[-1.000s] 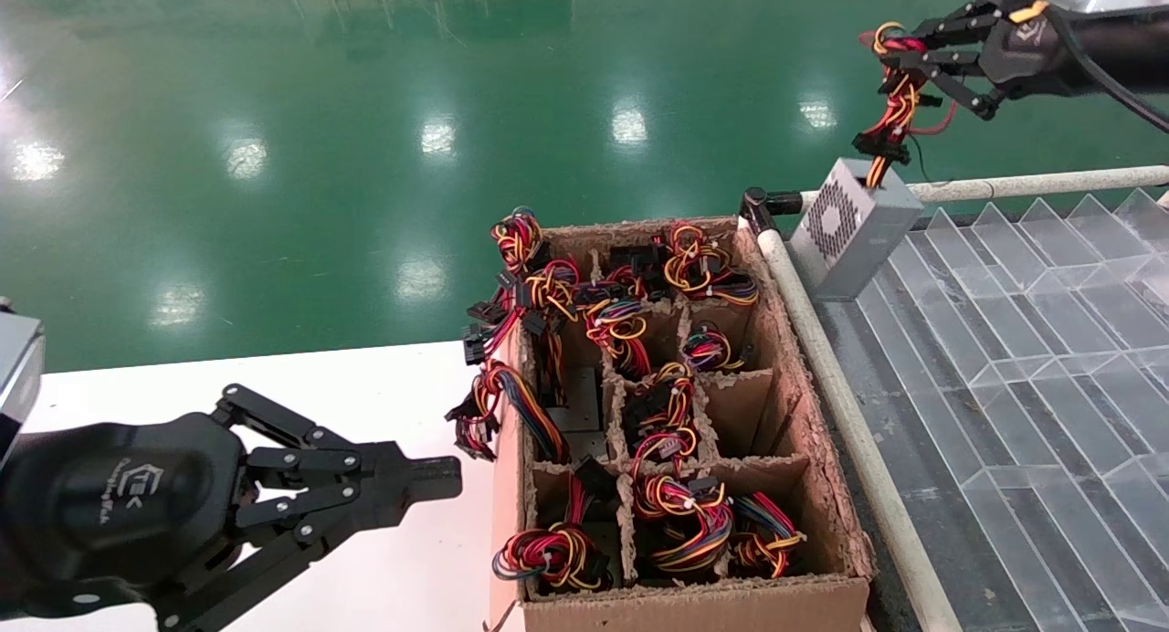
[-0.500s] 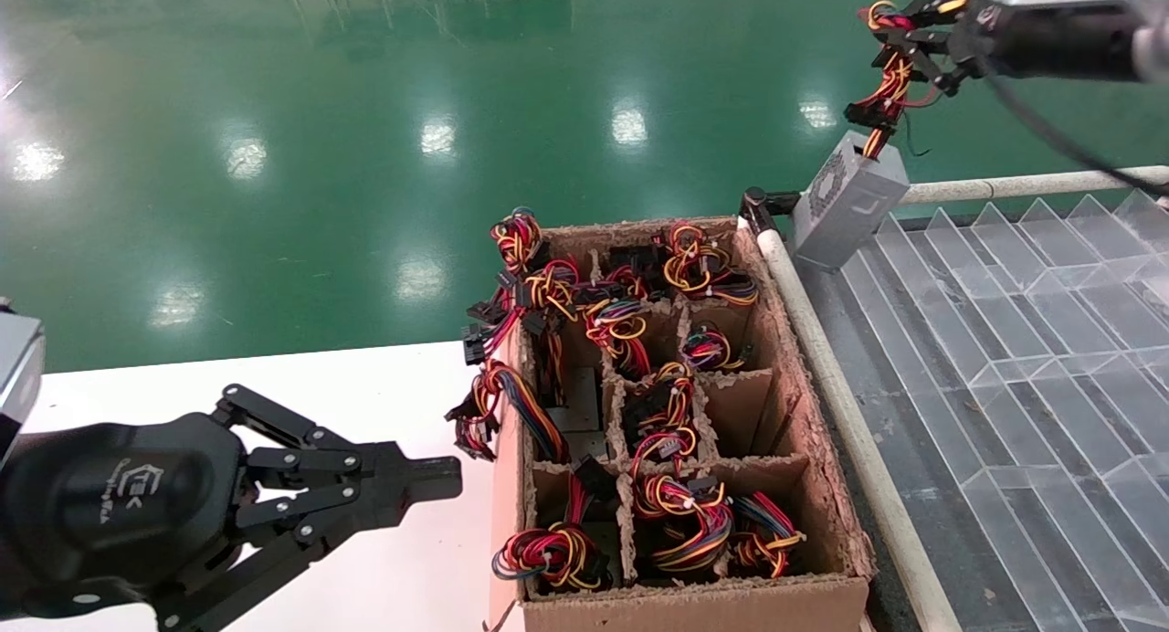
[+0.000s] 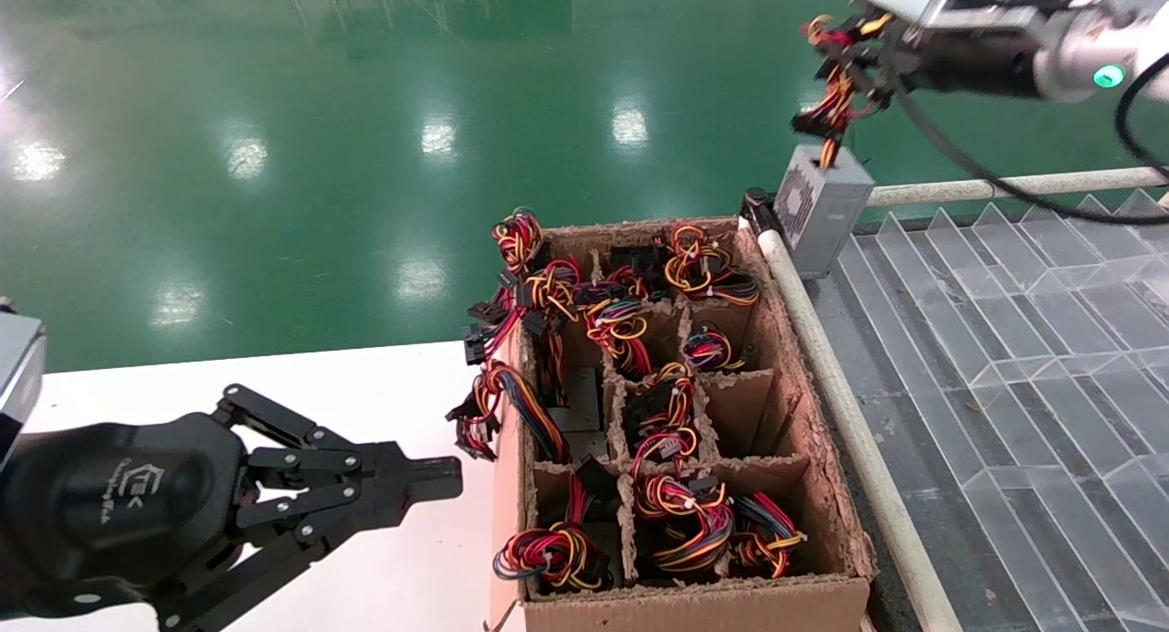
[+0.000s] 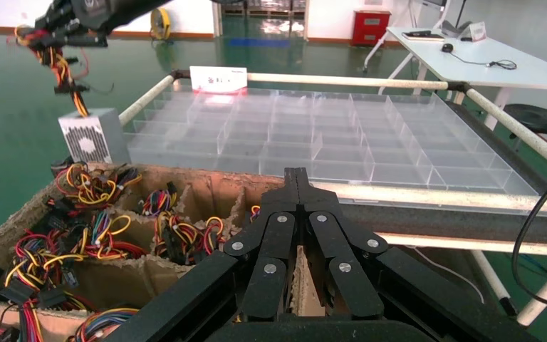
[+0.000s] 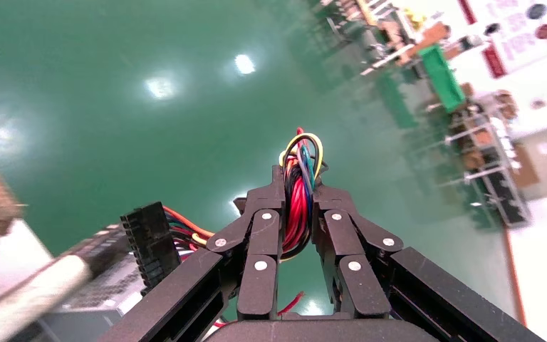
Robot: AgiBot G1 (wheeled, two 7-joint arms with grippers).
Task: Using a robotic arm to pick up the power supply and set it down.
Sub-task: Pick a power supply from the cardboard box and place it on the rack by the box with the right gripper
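Note:
The power supply point(image 3: 822, 207) is a small grey box with a perforated vent face. It hangs by its red, yellow and black wire bundle point(image 3: 833, 102) at the far left corner of the clear divided tray point(image 3: 1005, 340). Whether its base touches the rail there I cannot tell. My right gripper point(image 3: 845, 52), on the robotic arm with the teal light, is above it and shut on the wire bundle point(image 5: 298, 203). The left wrist view shows the power supply point(image 4: 92, 137) beyond the cardboard box. My left gripper point(image 3: 438, 477) is shut and empty over the white table.
A cardboard box point(image 3: 822, 449) with dividers holds several similar units with coiled coloured wires. A white pipe rail point(image 3: 849, 413) runs between the cardboard box and the clear divided tray. Green floor lies beyond. The white table point(image 3: 384, 385) lies left of the cardboard box.
My right gripper has moved left with the wire bundle, and the power supply has swung left and turned towards the tray's far left corner. The left arm has stayed still.

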